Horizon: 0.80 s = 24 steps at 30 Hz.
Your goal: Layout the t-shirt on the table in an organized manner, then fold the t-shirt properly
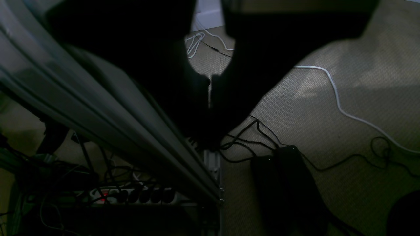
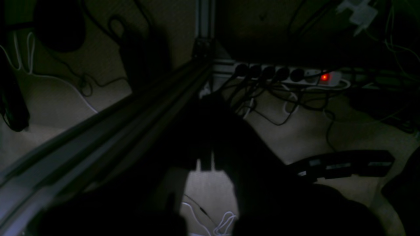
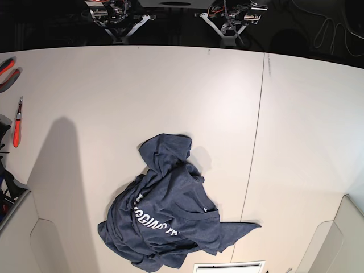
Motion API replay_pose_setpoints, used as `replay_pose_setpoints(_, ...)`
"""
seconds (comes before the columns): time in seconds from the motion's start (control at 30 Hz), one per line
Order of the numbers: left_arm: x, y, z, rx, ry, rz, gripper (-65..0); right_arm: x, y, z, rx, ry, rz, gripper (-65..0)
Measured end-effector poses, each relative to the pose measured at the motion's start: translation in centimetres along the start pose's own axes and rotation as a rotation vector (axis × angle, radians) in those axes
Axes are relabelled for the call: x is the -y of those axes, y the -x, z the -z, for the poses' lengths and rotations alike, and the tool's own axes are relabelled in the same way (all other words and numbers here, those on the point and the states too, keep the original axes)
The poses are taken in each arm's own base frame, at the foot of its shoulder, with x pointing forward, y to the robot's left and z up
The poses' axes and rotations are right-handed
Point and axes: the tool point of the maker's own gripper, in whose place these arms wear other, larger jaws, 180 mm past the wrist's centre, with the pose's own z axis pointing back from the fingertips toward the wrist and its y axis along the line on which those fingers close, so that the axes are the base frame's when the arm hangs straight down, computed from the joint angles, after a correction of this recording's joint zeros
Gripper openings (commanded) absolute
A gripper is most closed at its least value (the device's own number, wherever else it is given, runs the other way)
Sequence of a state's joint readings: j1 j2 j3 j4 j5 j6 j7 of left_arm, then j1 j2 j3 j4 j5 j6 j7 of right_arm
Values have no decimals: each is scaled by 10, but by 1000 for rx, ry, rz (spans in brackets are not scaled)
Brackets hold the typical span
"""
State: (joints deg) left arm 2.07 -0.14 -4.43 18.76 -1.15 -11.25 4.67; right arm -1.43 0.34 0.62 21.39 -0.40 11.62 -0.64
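Both sets of jaws are clenched on nothing: in the left wrist view the left jaws (image 1: 210, 95) show only a sliver of light between the dark fingers, and in the right wrist view the right jaws (image 2: 206, 164) look the same. Both cameras look down past the frame at floor and cables, so we judge the arms parked off the far edge of the bench (image 3: 85, 85), well apart from the work.

The t-shirt (image 3: 170, 216) lies crumpled far from both jaws, towards the near edge of the bench, roughly midway between the two arms. White lettering shows across the rumpled middle, a rounded lobe of cloth points back towards the jaws, and a flat pointed flap sticks out on the left arm's side.

We expect it to handle as light, limp cloth: it will sag, drag and bunch rather than hold shape. We would pinch single layers at the outer edges, the pointed flap for the left jaws and the hem or sleeve edge opposite for the right, then pull apart to spread it.
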Motion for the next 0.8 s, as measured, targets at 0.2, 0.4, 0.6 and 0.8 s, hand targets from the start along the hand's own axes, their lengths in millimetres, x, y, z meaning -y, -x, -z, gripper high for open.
replay_pose_setpoints(0.2,0,9,-1,-13,-1,-3,-650,2,2,0,-2,2,0,-650)
replay_pose_setpoints(0.4,13,28,-6,-23,81,-5,-650,5,19,-6,-2,5,-1,-650)
replay_pose_setpoints(0.6,19,41,-20,23,133,15,-650,3,43,-22,27,6,-13,-650)
replay_pose_setpoints(0.8,-2,47,-41,90,104,-28,-650,25,49,-48,87,60,-47,-650)
